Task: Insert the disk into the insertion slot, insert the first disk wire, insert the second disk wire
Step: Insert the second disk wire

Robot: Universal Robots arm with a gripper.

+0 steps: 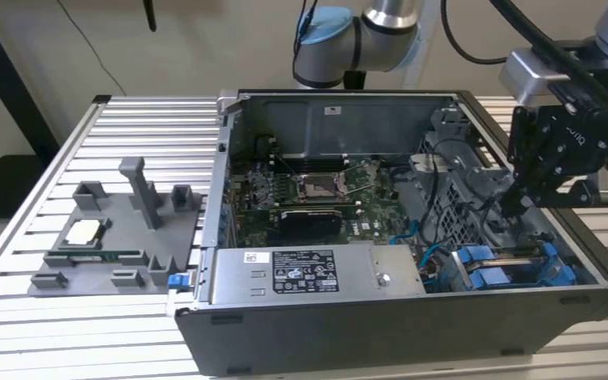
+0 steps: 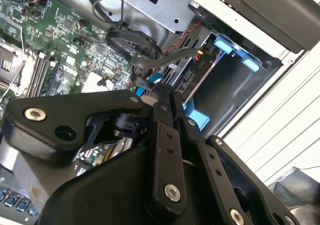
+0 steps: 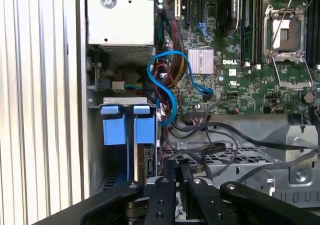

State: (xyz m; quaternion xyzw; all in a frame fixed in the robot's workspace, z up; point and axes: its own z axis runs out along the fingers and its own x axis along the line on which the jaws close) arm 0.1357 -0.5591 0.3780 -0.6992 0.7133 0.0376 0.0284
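We see an open computer case [image 1: 557,305] lying on a slatted table [image 1: 29,222], its side panel off. Inside it, the motherboard [image 1: 315,198] covers the middle of the floor, with a bare processor socket [image 1: 318,187] at its centre. A power supply [image 1: 315,273] with a white label fills the near edge of the case. At the near right corner sits the drive bay, and the disk [image 1: 499,269] is in it: its blue carrier shows there in the exterior view, and in the first wrist view the blue tabs [image 3: 127,125] stand side by side at the mouth of the bay. A blue cable [image 3: 167,80] loops from beside the bay to the motherboard, and black cables [image 3: 235,135] run over the metal cage next to it.

The hand [image 1: 518,207] hangs inside the case at the exterior view's right, above the cage and just far of the disk. In the second wrist view its fingers [image 2: 162,102] stand close together among the black cables, with the blue carrier [image 2: 197,117] just beyond them. We cannot tell whether they grip a cable or connector.

On the table at the exterior view's left lies a grey fixture tray [image 1: 114,237] holding a processor [image 1: 82,232] and a memory stick [image 1: 98,256].
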